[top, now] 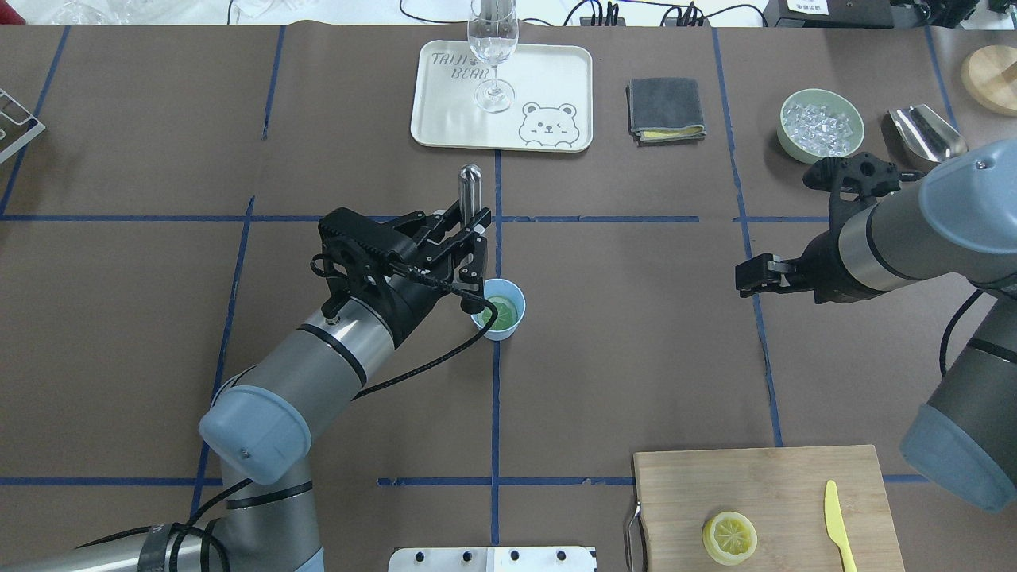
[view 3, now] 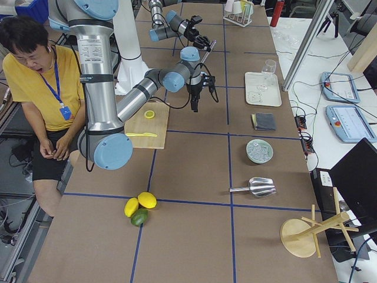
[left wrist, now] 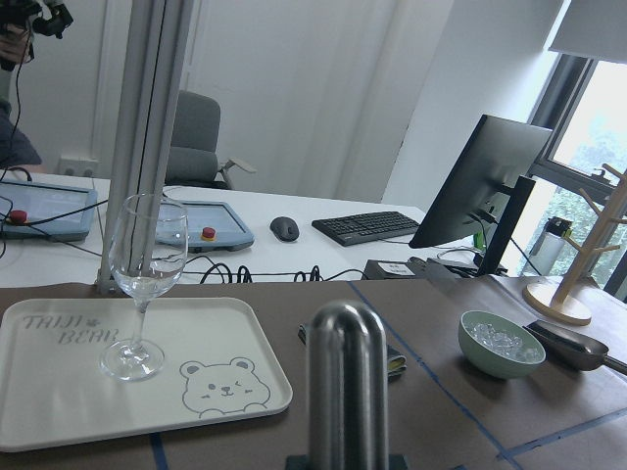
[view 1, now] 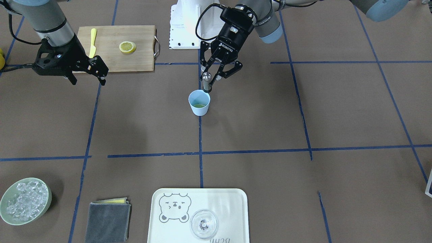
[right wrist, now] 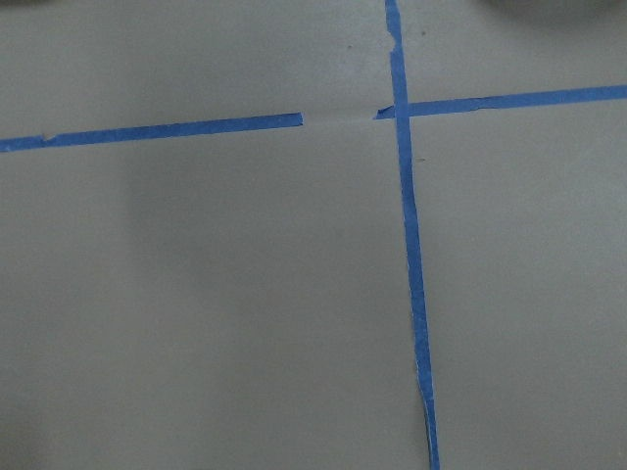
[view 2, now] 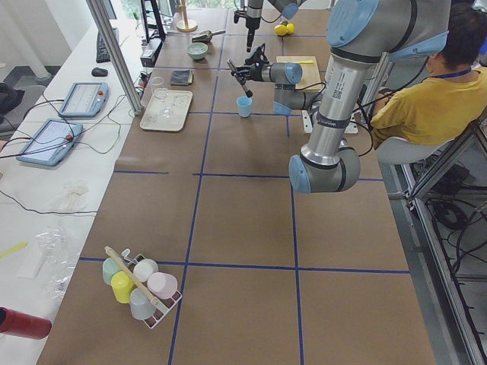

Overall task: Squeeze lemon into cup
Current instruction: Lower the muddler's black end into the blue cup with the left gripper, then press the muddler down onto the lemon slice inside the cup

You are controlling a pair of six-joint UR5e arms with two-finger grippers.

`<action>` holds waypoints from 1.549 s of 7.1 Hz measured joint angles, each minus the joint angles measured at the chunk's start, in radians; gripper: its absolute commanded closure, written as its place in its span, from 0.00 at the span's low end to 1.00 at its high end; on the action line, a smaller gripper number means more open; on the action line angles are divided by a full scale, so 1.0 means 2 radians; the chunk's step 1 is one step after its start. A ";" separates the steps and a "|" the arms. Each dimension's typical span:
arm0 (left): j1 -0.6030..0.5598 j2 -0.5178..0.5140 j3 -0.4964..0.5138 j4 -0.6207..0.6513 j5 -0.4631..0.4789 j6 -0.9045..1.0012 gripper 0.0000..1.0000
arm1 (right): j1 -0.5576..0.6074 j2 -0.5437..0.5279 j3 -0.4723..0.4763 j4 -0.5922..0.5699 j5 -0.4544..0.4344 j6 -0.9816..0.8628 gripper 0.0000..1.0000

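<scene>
Centre of the front view: the left gripper is clamped tight on a steel muddler. The rod is tilted, rounded end up, with its lower tip right at the far rim of the cup. I cannot tell whether tip and rim are touching. From overhead, a greenish-yellow slice lies flat in the bottom of the cup.

Upper left of the front view: the lemon sits cut face up on the cutting board, near the yellow knife and well apart from the cup. The right gripper hangs by the board's lower left corner, fingers spread wide with nothing between them. Its wrist view shows only brown table and blue tape.

This looks like the pressing step at the cup. Next, the muddler should come upright over the cup's middle and go straight down on the slice. It should press gently, since nothing steadies that light cup and it could tip or slide. The lemon on the board looks unsqueezed, so the free gripper would have to take it by the rind.

Writing: "ROBOTIQ" in white on the left gripper's body, tilted in the front view. The tray, top centre overhead, reads "BEAR" under a word like "TAIJI", beside 1 cartoon bear. A wine glass stands on it.
</scene>
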 measured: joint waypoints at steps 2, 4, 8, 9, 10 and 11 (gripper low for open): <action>0.001 -0.031 0.050 -0.022 0.027 0.010 1.00 | 0.006 -0.019 -0.001 0.029 0.009 -0.001 0.00; 0.005 -0.042 0.064 -0.025 0.031 0.011 1.00 | 0.010 -0.022 -0.003 0.035 0.017 -0.001 0.00; 0.021 -0.046 0.086 -0.026 0.044 0.009 1.00 | 0.010 -0.023 -0.004 0.035 0.019 -0.001 0.00; 0.025 -0.048 0.097 -0.026 0.048 0.008 1.00 | 0.010 -0.023 -0.004 0.035 0.019 -0.001 0.00; 0.027 -0.051 0.108 -0.027 0.049 0.007 1.00 | 0.010 -0.024 -0.004 0.035 0.019 -0.001 0.00; 0.028 -0.052 0.114 -0.027 0.050 0.007 1.00 | 0.009 -0.023 -0.004 0.035 0.019 -0.001 0.00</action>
